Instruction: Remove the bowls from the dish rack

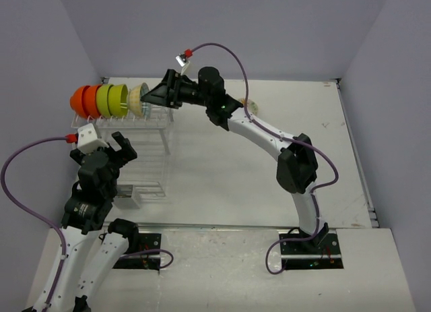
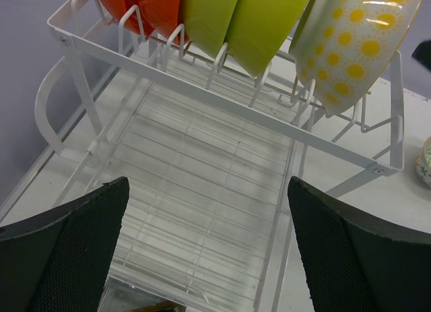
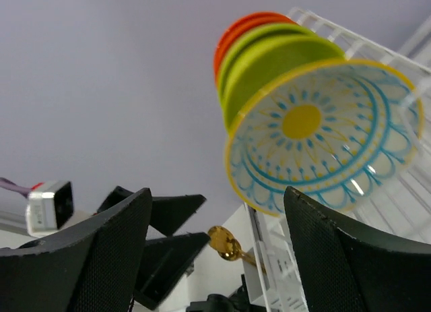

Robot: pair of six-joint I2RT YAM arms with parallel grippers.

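Observation:
The bowls stand on edge in a row at the far end of the dish rack (image 1: 145, 150): orange (image 1: 84, 100), lime-green (image 1: 111, 100) and cream (image 1: 138, 100). My right gripper (image 1: 151, 96) sits just right of the cream bowl, open. In the right wrist view the cream bowl's blue-patterned inside (image 3: 323, 137) faces my right gripper (image 3: 217, 194), just beyond the tips, with nothing between the fingers. My left gripper (image 1: 121, 147) hovers open over the rack's near half. In the left wrist view the left gripper (image 2: 207, 184) is above the rack floor (image 2: 202, 164), short of the cream bowl (image 2: 350, 42).
A cutlery holder (image 1: 128, 194) at the rack's near end holds a gold spoon (image 3: 225, 243). A small cream patterned item (image 1: 252, 104) lies on the table behind the right arm. Grey walls close in on the left and far sides.

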